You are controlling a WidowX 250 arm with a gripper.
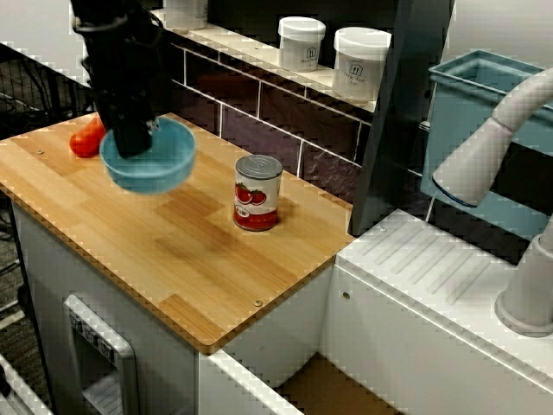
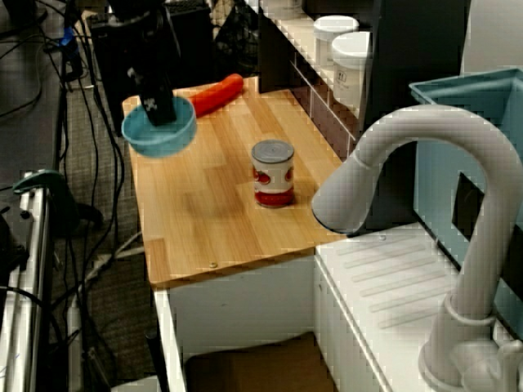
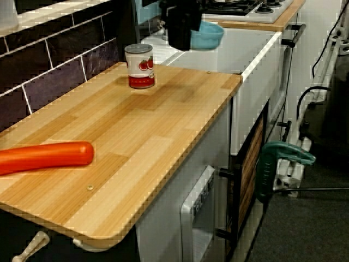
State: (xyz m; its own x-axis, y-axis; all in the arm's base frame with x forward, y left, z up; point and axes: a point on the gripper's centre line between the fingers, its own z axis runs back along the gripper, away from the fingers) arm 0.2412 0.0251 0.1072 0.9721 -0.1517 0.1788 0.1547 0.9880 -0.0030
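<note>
The bowl (image 1: pixel 160 164) is blue, the tomato-print can (image 1: pixel 257 194) red-and-white, the carrot (image 3: pixel 43 157) orange-red.

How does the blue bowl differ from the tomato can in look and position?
The blue bowl is wide, shallow and open; the tomato can is tall and closed. The gripper holds the blue bowl above the wooden counter; the tomato can stands upright on it. The bowl is plain; the can bears a red label. Both are round.
</note>
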